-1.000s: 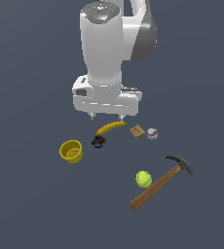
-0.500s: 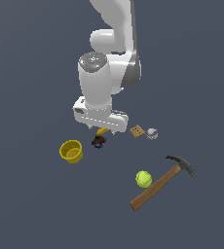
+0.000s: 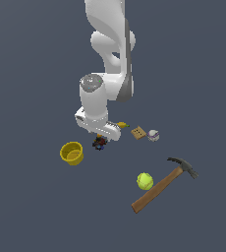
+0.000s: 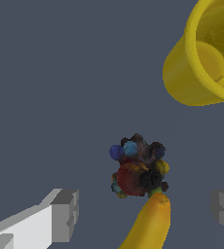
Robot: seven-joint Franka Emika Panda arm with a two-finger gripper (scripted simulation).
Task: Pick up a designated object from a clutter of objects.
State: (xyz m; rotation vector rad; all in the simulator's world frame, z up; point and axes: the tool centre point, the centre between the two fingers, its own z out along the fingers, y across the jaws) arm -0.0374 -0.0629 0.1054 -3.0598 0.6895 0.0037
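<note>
- The fingers (image 4: 64, 216) stand spread wide and hold nothing; one grey pad shows at the wrist view's lower left and the other at the lower right edge.
- The gripper (image 4: 145, 214) hangs over the bead cluster (image 4: 137, 168), a dark lump of black, red, blue and orange beads lying between the open fingers on the grey worktop (image 3: 31, 206).
- The banana (image 4: 148, 223) tip touches the cluster.
- In the exterior view the cluster (image 3: 100, 143) lies just left of centre, under the arm's hand.
- The yellow cup (image 3: 71, 153) sits near it, to the lower left.
- The tan square (image 3: 138, 132) and whitish ball (image 3: 153, 135) lie right of centre.
- The tennis ball (image 3: 145, 181) touches the hammer (image 3: 161, 185) at lower right.
</note>
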